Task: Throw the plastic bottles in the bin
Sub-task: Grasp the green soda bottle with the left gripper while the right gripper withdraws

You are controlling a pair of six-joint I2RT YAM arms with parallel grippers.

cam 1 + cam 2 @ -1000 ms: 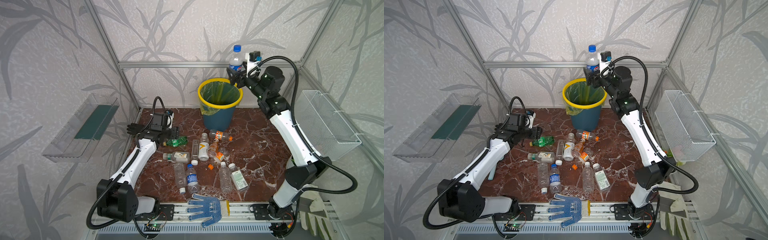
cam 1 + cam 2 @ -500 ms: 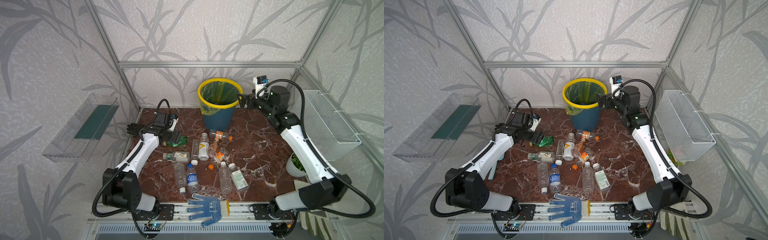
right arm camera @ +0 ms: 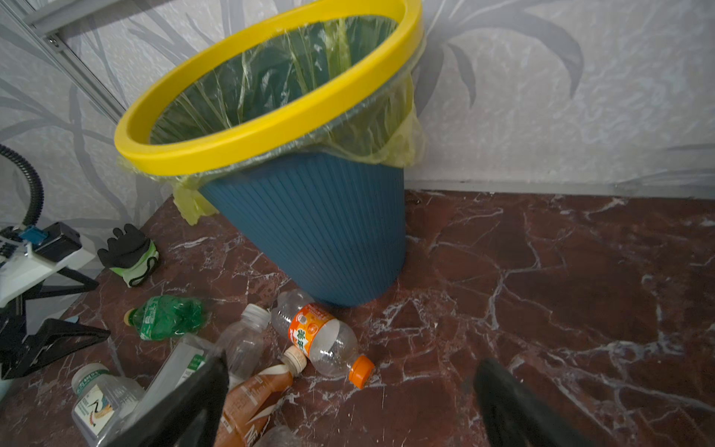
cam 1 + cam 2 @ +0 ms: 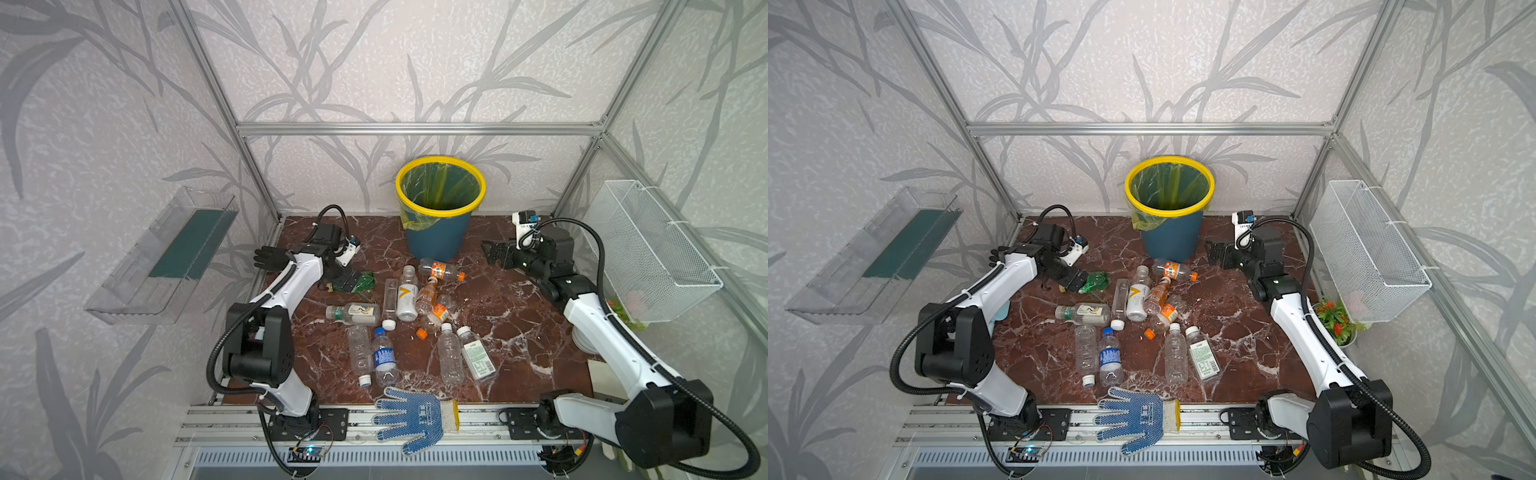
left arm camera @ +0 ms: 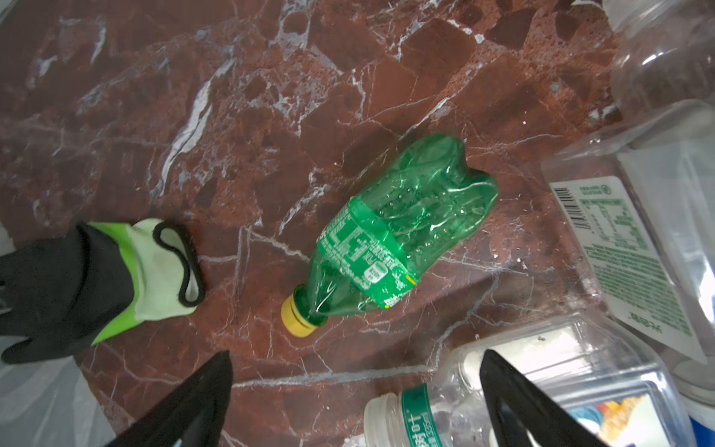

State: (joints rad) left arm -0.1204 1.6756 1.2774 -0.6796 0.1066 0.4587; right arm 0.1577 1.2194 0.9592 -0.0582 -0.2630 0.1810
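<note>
The blue-capped bottle that my right pincer [image 4: 494,252] held above the bin [image 4: 436,239] a second ago is gone. I judge it dropped inside, though I can't see it there. That pincer now hangs released and empty beside the bin. My left pincer [image 5: 356,356] has spread wide, grasping nothing, over the green bottle [image 5: 402,232], which lies on the worktop [image 4: 519,316] before the bin. The other plastic bottles [image 4: 407,295] lie scattered there too.

Likely a lab: aluminium frame [image 4: 415,129], wallpapered panels [image 4: 374,62].
</note>
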